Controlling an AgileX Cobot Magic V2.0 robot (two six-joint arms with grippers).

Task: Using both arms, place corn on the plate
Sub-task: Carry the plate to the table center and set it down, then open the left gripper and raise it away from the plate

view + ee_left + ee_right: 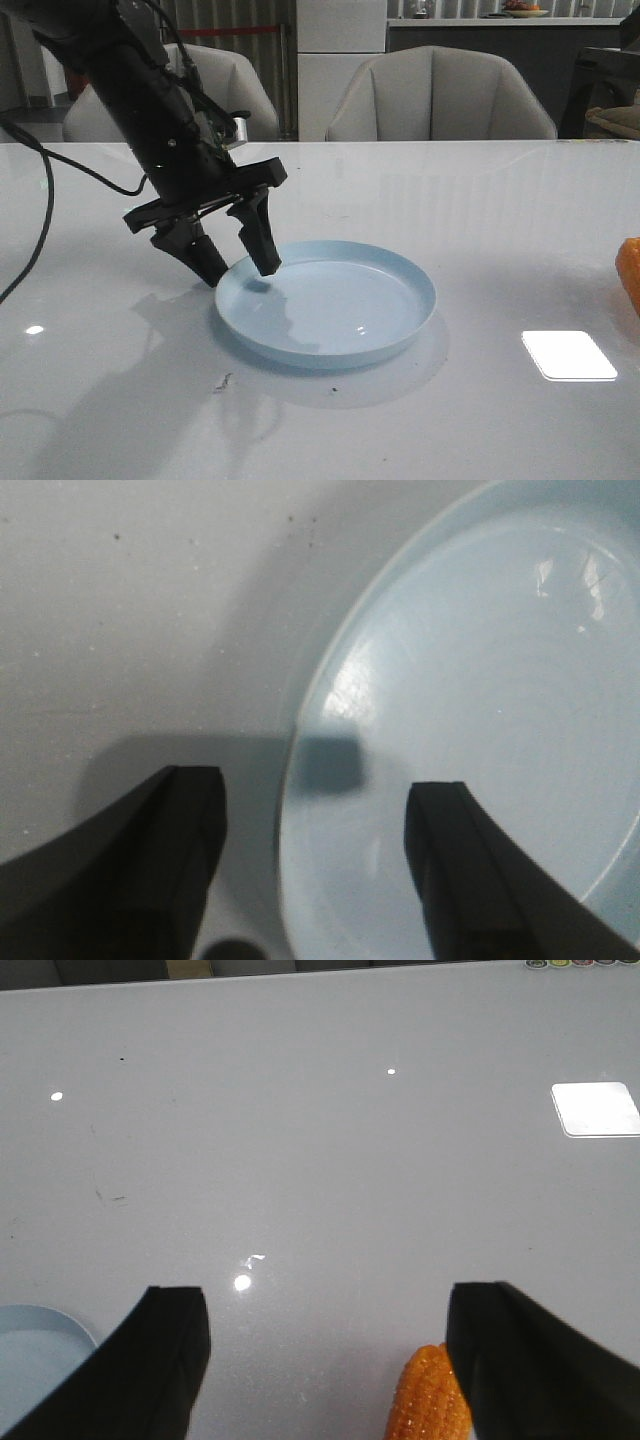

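A pale blue plate (330, 305) is seen at the centre of the front view, resting on a glossy white table (450, 220). The left gripper (238, 268) is held over the plate's left rim, at the left of centre in that frame, with its jaws spread apart and nothing between them; one finger is placed outside the rim and the other over the plate's inner edge. In the left wrist view the same plate (480, 730) fills the right side of the frame, and the left gripper (315, 865) is shown straddling its rim, the gap between the fingers empty.

The corn (629, 272) is found only as an orange sliver at the right edge of the front view, lying on the table well apart from the plate. In the right wrist view the corn (430, 1400) is shown at the lower middle, just beside one finger of the right gripper (325, 1360), whose jaws are held wide and grip nothing. A corner of the plate (40, 1345) is visible at the lower left of that frame
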